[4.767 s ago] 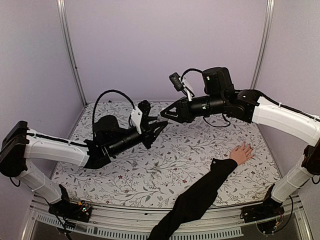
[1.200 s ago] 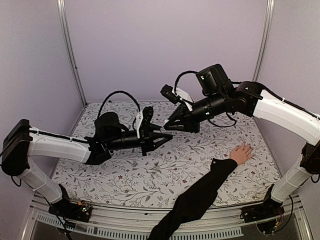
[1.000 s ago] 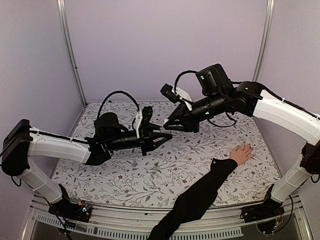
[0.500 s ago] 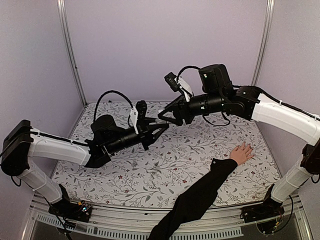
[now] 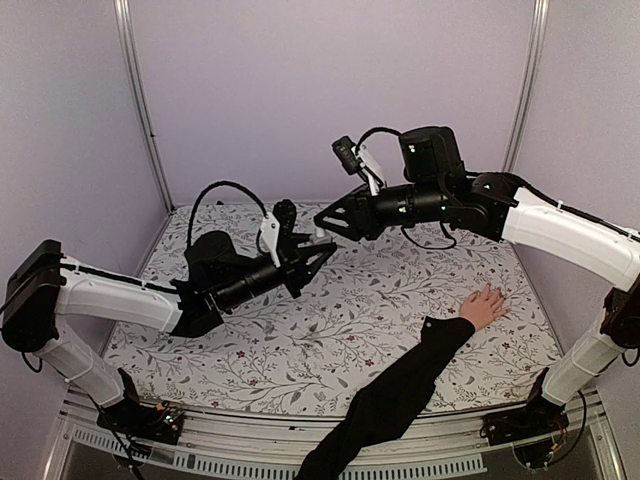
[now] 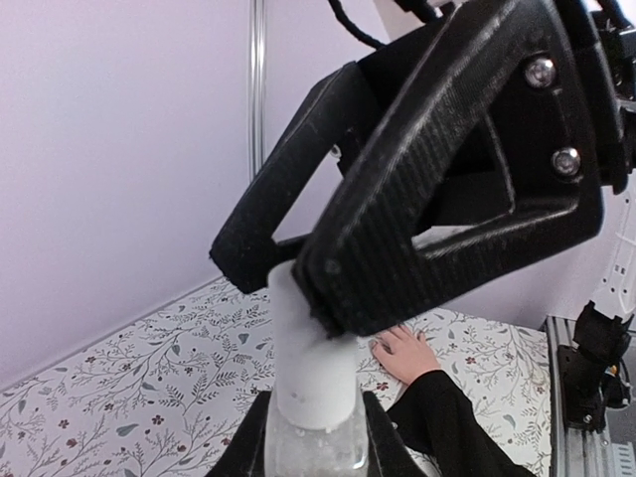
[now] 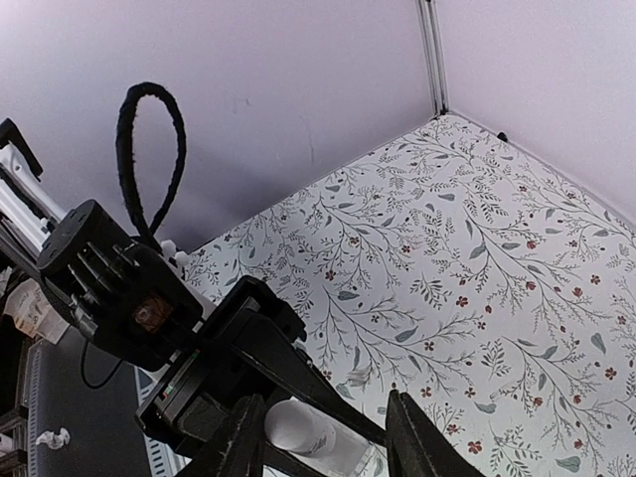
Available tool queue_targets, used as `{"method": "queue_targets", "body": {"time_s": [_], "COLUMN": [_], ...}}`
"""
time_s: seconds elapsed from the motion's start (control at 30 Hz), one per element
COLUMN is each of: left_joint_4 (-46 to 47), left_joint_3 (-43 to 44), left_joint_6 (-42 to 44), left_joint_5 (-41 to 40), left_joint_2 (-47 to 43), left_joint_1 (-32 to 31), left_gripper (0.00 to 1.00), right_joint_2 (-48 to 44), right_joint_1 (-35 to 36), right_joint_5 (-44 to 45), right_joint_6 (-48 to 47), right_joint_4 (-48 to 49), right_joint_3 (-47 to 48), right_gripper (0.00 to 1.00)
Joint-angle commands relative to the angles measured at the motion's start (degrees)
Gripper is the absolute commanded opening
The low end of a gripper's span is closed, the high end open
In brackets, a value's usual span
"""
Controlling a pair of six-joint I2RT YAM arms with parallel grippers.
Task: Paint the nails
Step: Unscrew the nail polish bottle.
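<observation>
A light-skinned hand [image 5: 484, 305] with a long black sleeve [image 5: 400, 385] lies flat at the right of the table; its nails are too small to make out. It also shows in the left wrist view [image 6: 402, 353]. My left gripper [image 5: 322, 250] is raised over mid-table, shut on a small pale translucent bottle [image 6: 313, 442] with a white cap [image 6: 306, 348]. My right gripper [image 5: 322, 222] is open, its jaws wide on either side of the cap [image 7: 298, 427]; one right finger [image 6: 437, 169] rests against the cap's top.
The floral tablecloth [image 5: 330, 330] covers the table. Lilac walls with metal posts [image 5: 140, 100] close in the back and sides. A black cable loop [image 5: 225, 190] stands above the left arm.
Over the last second both grippers have risen and shifted slightly left together. The left gripper has tilted the bottle upward, and the right gripper stays at the cap. The hand has not moved.
</observation>
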Motion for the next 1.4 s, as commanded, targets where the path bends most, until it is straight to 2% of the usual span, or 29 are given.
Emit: {"method": "queue_targets", "body": {"time_s": [0.0, 0.1, 0.17, 0.37, 0.43, 0.57, 0.7, 0.87, 0.97, 1.23, 1.37], "left_joint_4": [-0.42, -0.8, -1.25, -2.06, -2.22, 0.1, 5.33, -0.43, -0.84, 6.51, 6.24], "left_joint_3": [1.94, 2.16, 2.29, 2.26, 2.0, 1.44, 0.03, 3.34, 4.67, 5.44, 6.47], "left_joint_6": [1.12, 1.24, 1.45, 1.4, 0.72, -0.69, -0.79, 1.72, 1.32, -3.77, -4.34], "left_joint_5": [-0.93, -0.94, -0.98, -0.45, 1.86, 11.27, 24.24, 35.89, 41.22, 49.39, 50.99], "left_joint_2": [-0.11, 0.04, 0.14, -0.12, -0.55, -0.42, -0.77, -0.7, 0.03, 1.47, 1.44], "left_joint_1": [-0.94, -1.01, -1.23, -1.26, -1.04, -0.03, 0.96, 1.69, 1.72, 1.65, 1.34], "left_gripper": [0.0, 0.0, 0.0, 0.0, 0.0, 0.0, 0.0, 0.0, 0.0, 0.0, 0.0], "right_joint_2": [1.48, 2.0, 2.36, 2.1, 1.68, 0.27, -0.14, -1.24, -1.13, -2.27, -2.64], "right_joint_1": [-0.02, 0.23, 0.24, 0.34, 0.38, 0.5, 0.59, 0.89, 1.27, 1.9, 1.91], "right_joint_5": [0.56, 0.46, 0.54, -0.64, -2.52, -6.34, -10.81, -17.62, -19.57, -27.07, -29.15], "right_joint_6": [1.19, 1.13, 1.07, 0.38, -0.77, -3.59, -7.54, -14.57, -17.95, -23.75, -25.95], "right_joint_4": [1.27, 0.93, 0.92, 1.04, 1.79, 2.34, 0.68, -2.26, -4.64, -5.9, -7.01], "right_joint_3": [0.7, 0.97, 0.97, 0.83, 0.08, -0.62, -0.3, 0.28, 1.15, 0.82, 1.11], "right_gripper": [0.42, 0.42, 0.38, 0.12, 0.06, 0.0, 0.0, 0.0, 0.0, 0.0, 0.0]}}
